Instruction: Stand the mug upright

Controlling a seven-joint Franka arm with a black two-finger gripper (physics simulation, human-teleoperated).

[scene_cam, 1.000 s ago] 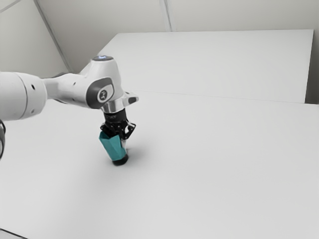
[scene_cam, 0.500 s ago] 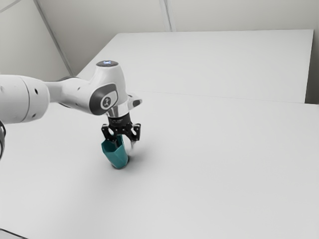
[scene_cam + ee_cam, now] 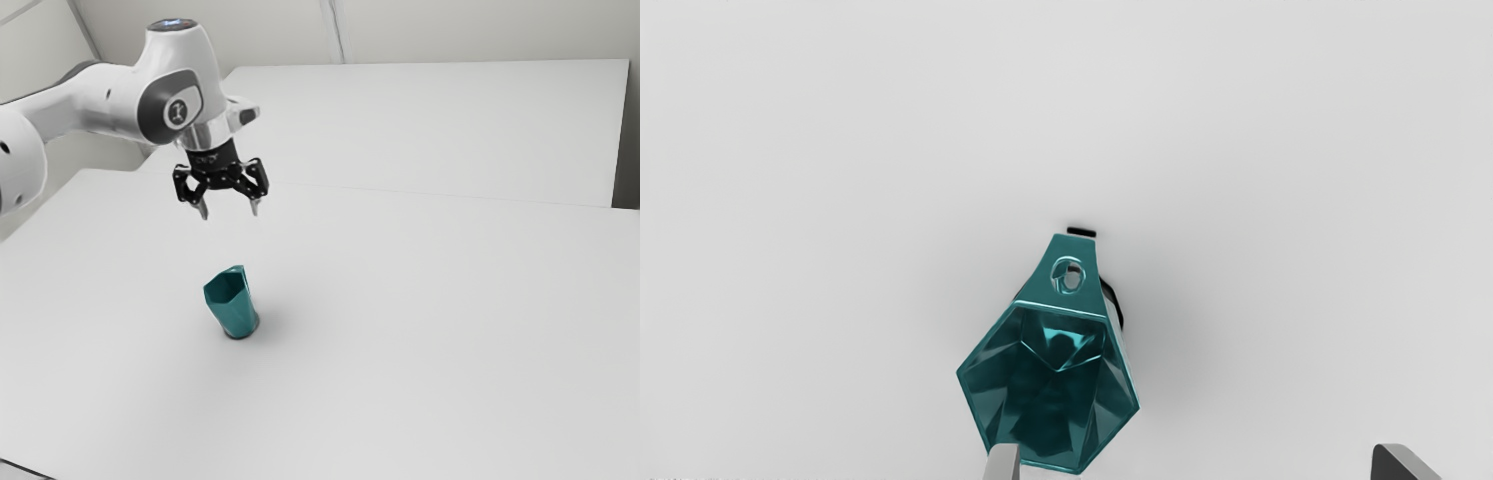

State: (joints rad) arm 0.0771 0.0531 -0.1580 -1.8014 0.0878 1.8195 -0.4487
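High above the table, my gripper (image 3: 230, 212) stands open, its two fingers spread with nothing between them. Below it, the teal faceted mug (image 3: 235, 305) rests on its dark base with its mouth facing up; its body looks slightly slanted in the exterior view. In the wrist view the open six-sided mouth of the mug (image 3: 1050, 393) faces the camera, with the pierced handle beside it. One fingertip of the gripper (image 3: 1196, 460) overlaps the mug's rim in that view, while the other is well off to the side.
The wide white table (image 3: 430, 320) carries the mug toward the exterior view's left. A large pale panel (image 3: 420, 130) lies beyond the table's far line, and a thin dark line crosses the lower left corner of the exterior view.
Half a second ago my gripper was down at the mug; it has risen well clear. The mug, more tilted one second ago with its dark base showing, has tipped toward upright and remained on the table.
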